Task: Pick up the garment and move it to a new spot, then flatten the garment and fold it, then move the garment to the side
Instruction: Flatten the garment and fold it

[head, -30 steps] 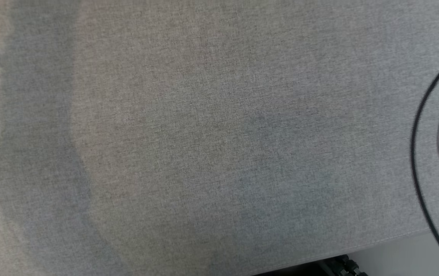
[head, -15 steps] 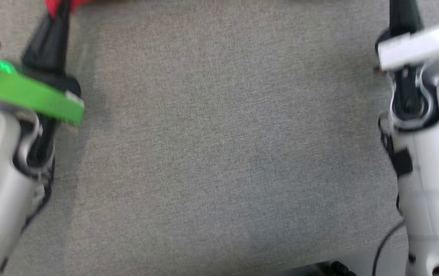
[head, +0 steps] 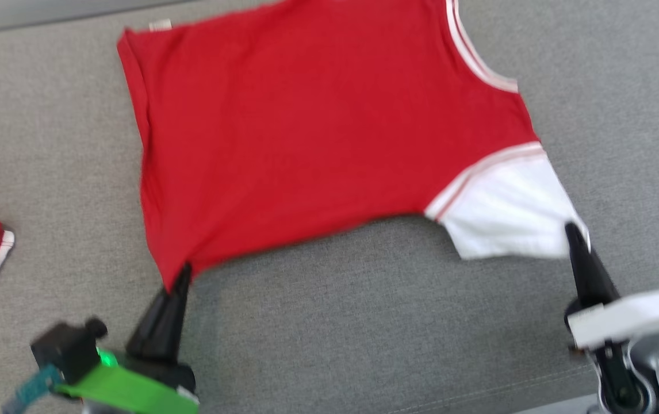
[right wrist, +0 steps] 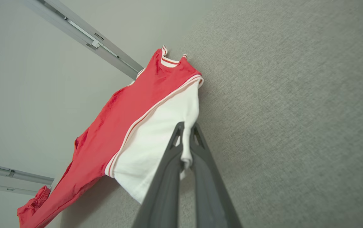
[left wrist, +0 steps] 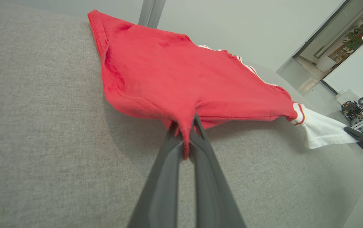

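Fingers [left wrist: 165,171] of left gripper [head: 182,276], 7 o'clock in head view, pinch the hem corner of the red soft-knit T-shirt with white sleeve [head: 306,126]. At 4 o'clock the right gripper [head: 572,231] clamps the sleeve edge. Both point toward 12. Shirt lies stretched, lightly creased, at 12 o'clock on grey woven cloth surface [head: 364,333].

No legible text or labels anywhere.

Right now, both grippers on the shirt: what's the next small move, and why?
Probably ease the left gripper and right gripper slightly apart: one is shut on a hem corner of the red garment, the other on its white sleeve, and the edge between them bows inward.
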